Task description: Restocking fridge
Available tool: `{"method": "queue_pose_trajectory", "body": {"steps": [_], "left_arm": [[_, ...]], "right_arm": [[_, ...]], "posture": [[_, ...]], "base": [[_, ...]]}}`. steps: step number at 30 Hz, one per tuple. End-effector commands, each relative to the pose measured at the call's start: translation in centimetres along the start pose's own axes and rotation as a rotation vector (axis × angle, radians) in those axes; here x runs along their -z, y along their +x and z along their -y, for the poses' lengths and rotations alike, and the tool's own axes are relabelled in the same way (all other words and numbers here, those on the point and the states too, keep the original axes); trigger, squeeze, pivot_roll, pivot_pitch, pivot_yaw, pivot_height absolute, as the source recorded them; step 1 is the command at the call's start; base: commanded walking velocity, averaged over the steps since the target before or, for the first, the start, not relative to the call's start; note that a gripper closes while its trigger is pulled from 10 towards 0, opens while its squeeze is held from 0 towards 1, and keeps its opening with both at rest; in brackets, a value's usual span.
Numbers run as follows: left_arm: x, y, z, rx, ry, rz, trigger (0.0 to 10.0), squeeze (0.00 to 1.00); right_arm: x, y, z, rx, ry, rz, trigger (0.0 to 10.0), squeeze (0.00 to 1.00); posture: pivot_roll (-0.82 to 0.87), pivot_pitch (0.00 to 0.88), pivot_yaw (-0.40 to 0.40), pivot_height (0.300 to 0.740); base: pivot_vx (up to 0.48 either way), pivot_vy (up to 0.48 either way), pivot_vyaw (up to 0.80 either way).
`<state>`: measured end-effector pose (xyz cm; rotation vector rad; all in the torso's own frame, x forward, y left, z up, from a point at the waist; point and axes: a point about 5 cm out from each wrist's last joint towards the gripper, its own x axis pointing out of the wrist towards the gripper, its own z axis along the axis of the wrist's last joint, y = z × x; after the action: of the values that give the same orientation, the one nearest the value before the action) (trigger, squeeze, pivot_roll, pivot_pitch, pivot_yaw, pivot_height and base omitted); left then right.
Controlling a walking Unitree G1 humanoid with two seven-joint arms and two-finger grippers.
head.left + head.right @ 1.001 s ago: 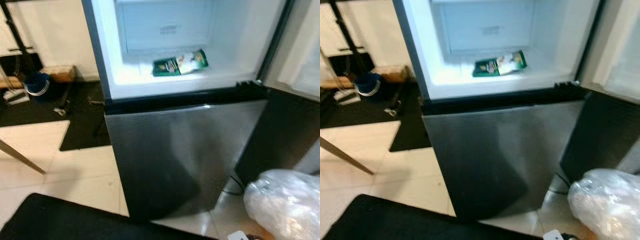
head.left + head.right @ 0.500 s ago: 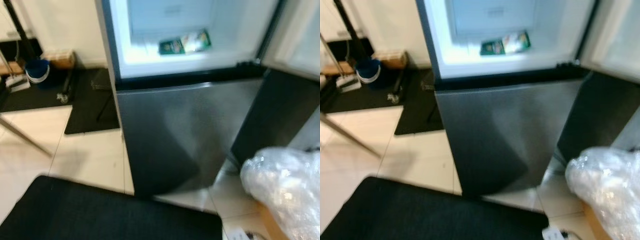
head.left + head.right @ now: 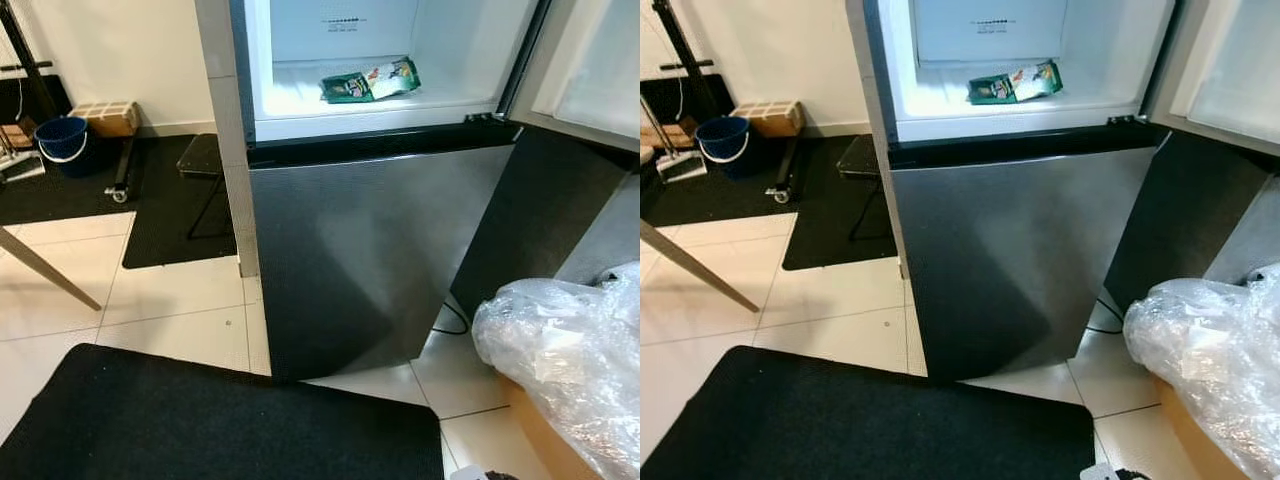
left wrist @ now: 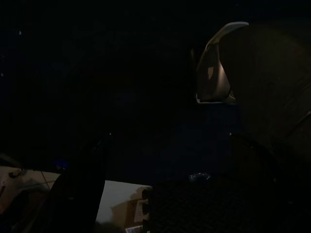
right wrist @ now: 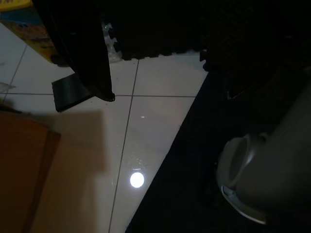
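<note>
The steel fridge [image 3: 370, 250] stands straight ahead, its lower door closed. Its upper compartment [image 3: 300, 100] is lit and open, the door [image 3: 590, 60] swung out to the right. A green and white packet [image 3: 370, 80] lies flat on the compartment's floor. At the lower right a crumpled clear plastic bag [image 3: 565, 360] rests on a brown cardboard box [image 3: 545, 440]. Both arms hang at my sides. The right wrist view looks down on white floor tiles [image 5: 146, 145] and a dark mat's edge. The left wrist view is almost black.
A black mat [image 3: 220, 420] lies on the tiles just in front of me. To the left stand a blue bucket [image 3: 62, 140], a small carton [image 3: 105, 115], a dark folding stool [image 3: 200, 160] and a slanting wooden leg [image 3: 45, 270]. A black cable [image 3: 455, 320] runs beside the fridge.
The whole picture has shifted and sharpened, so the camera has moved: the fridge now sits higher and further off. Packet, bag and fridge door stay as they were.
</note>
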<state>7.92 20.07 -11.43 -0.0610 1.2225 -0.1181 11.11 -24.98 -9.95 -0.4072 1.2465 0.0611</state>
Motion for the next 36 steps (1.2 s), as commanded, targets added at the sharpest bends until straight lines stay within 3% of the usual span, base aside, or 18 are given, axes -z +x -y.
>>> {"method": "queue_pose_trajectory", "body": {"steps": [1, 30, 36], "left_arm": [[0.09, 0.31, 1.30, 0.053, 0.011, -0.012, 10.0, 0.00], [0.51, 0.29, 1.64, 0.074, -0.007, -0.019, 10.0, 0.00], [0.53, 0.28, 1.61, 0.074, -0.006, -0.019, 10.0, 0.00]], "right_arm": [[-0.37, 0.02, 0.10, 0.003, -0.001, 0.013, 10.0, 0.00], [-0.48, 0.03, 0.04, -0.004, -0.017, 0.014, 10.0, 0.00], [-0.66, 0.00, 0.61, 0.018, 0.024, 0.027, 10.0, 0.00]], "posture": [[0.04, 0.000, 0.009, 0.740], [0.04, 0.000, 0.005, 0.740], [0.04, 0.000, 0.006, 0.740]], "base": [[0.000, -0.480, 0.00], [0.000, -0.480, 0.00], [0.000, -0.480, 0.00]]}}
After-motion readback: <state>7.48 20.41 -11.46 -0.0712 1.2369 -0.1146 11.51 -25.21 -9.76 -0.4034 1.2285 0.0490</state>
